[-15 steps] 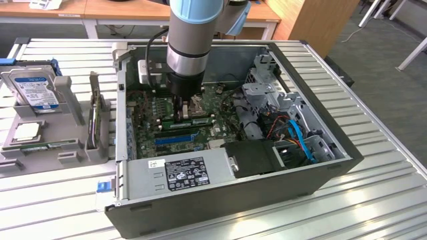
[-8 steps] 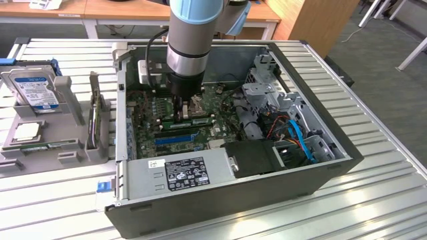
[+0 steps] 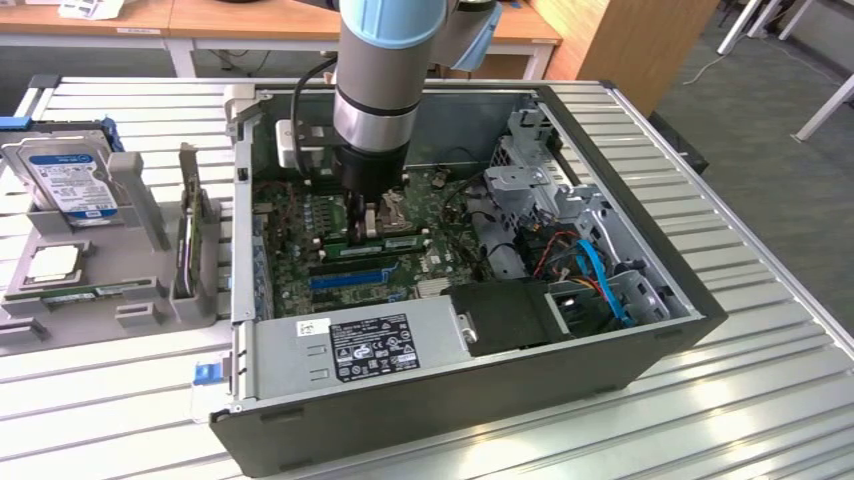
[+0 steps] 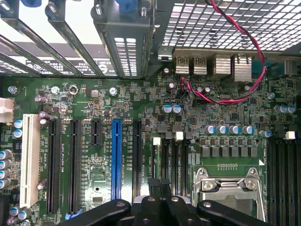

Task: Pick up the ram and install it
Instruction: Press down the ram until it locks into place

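The open computer case (image 3: 467,390) lies on the slatted table (image 3: 747,400), and the arm reaches down over its motherboard (image 4: 94,99). The gripper (image 4: 160,186) has its jaws fully closed, holding nothing visible. The ram (image 3: 387,242) lies across the board just beneath it; any press should probably fall evenly along its length.

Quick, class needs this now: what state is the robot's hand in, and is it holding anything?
Hand: shut, fingertips together above the motherboard inside the computer case; nothing is seen held between them.
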`<state>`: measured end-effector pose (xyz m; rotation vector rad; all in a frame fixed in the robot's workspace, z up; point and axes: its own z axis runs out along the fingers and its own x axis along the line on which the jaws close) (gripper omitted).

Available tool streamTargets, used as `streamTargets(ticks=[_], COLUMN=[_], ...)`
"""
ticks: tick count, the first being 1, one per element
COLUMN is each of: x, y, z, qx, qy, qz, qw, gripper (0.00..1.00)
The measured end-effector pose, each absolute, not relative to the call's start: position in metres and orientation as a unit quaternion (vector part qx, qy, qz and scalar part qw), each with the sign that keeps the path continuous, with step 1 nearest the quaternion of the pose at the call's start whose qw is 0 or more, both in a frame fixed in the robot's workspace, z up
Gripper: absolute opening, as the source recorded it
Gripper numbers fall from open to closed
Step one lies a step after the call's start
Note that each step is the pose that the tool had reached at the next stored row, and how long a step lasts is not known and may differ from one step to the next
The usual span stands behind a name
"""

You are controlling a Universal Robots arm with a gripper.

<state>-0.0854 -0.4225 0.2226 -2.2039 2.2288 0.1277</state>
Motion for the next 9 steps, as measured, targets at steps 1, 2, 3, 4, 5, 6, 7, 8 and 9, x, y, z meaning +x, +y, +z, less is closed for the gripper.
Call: streamTargets(ticks=[1,2,3,4,5,6,7,8,9], x=[-0.085,-0.085,-0.085,-0.085,-0.085,-0.085,-0.085,-0.085,-0.085], y=[-0.422,-0.423,-0.423,-0.423,-0.423,-0.423,-0.423,-0.423,-0.423], z=[0.223,0.225,0.226,0.227,0.229,0.230,0.232,0.234,0.236], qx=[-0.703,-0.703,-0.703,-0.703,-0.702,-0.703,-0.703,-0.702,-0.703], qy=[0.710,0.710,0.710,0.710,0.711,0.711,0.710,0.711,0.711], qz=[0.041,0.041,0.041,0.041,0.041,0.041,0.041,0.041,0.041], qw=[0.002,0.002,0.002,0.002,0.002,0.002,0.002,0.002,0.002], gripper=[0.10,0.10,0.10,0.10,0.10,0.10,0.10,0.10,0.10])
